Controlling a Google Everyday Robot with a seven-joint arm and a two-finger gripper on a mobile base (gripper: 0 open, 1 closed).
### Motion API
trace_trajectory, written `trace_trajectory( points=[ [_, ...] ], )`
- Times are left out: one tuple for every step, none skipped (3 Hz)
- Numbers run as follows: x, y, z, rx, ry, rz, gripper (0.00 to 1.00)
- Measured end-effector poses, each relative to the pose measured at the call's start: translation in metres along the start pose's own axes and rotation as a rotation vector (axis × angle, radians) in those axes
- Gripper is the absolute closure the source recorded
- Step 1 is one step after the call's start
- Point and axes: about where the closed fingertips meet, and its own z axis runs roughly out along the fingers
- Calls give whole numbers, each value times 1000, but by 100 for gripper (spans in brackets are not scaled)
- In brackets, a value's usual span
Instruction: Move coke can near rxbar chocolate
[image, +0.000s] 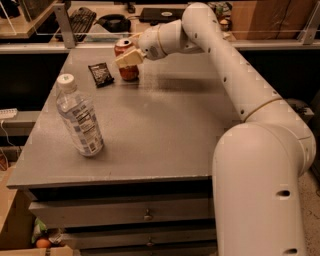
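Note:
The red coke can (127, 71) stands upright on the grey table (165, 130) near the far left corner. The black rxbar chocolate wrapper (101, 74) lies flat just to its left, a small gap apart. My gripper (128, 54) reaches in from the right at the end of the white arm and sits at the can's upper half, with a pale finger (129, 58) across the can's front. The can's lower half shows below the finger.
A clear plastic water bottle (80, 118) with a white cap stands on the table's left front. The white arm (225, 70) spans the right side of the table. Drawers sit under the table front. A keyboard and desk items lie behind a rail.

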Motion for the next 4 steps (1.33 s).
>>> trace_trajectory(
  points=[
    [1, 0, -3, 3, 1, 2, 0],
    [6, 0, -11, 11, 10, 11, 0],
    [8, -7, -61, 74, 45, -11, 0],
    [-5, -16, -139, 187, 86, -63, 0]
  ],
)
